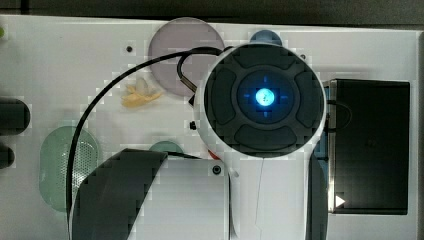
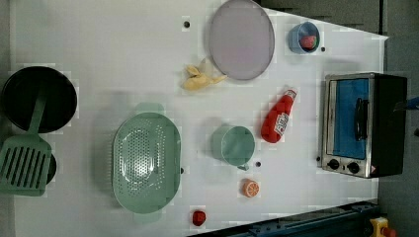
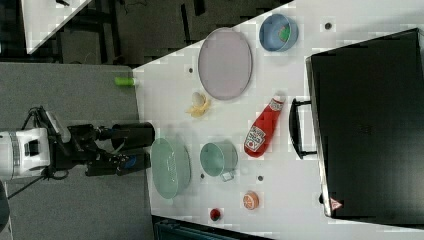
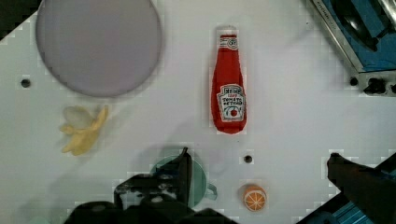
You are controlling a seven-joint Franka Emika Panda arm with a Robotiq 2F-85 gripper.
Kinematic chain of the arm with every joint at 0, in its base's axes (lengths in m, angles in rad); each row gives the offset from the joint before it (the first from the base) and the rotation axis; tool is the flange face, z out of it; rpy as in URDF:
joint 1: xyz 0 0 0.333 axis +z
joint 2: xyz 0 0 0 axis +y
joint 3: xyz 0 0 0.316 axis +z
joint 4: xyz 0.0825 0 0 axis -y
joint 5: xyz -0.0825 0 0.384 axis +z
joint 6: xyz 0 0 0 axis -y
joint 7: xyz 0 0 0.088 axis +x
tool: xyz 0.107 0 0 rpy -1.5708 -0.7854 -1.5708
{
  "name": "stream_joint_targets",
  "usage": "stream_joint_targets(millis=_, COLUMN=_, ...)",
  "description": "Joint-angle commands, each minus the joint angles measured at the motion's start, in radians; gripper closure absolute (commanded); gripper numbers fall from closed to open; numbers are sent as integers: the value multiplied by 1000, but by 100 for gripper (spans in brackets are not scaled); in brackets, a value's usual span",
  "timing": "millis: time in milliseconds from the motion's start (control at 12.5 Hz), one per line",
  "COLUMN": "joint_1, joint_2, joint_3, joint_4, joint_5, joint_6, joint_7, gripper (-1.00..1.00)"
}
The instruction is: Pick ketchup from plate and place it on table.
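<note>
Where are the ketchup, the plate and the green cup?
ketchup [image 4: 228, 93]: wrist view, red body above the label.
plate [image 2: 241, 39]: left view, bare middle.
green cup [image 2: 233, 144]: left view, inside of the cup.

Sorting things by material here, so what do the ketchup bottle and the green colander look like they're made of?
Ketchup bottle: probably soft plastic or vinyl, matte red with printed label, slightly squashed outline. Green colander: likely moulded plastic, pale semi-gloss, with even rows of small holes.

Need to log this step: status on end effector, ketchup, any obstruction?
End effector open, holding nothing. Ketchup lying on the table, off the plate, beside the toaster oven. Nothing on or against it.
</note>
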Motion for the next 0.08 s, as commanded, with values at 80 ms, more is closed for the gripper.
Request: stream_joint_targets(millis=80, joint_1=-4, joint_2=14, joint_3=-5, joint_4=-6, joint_5=4, joint_6=-15, joint_7=38, gripper=-100)
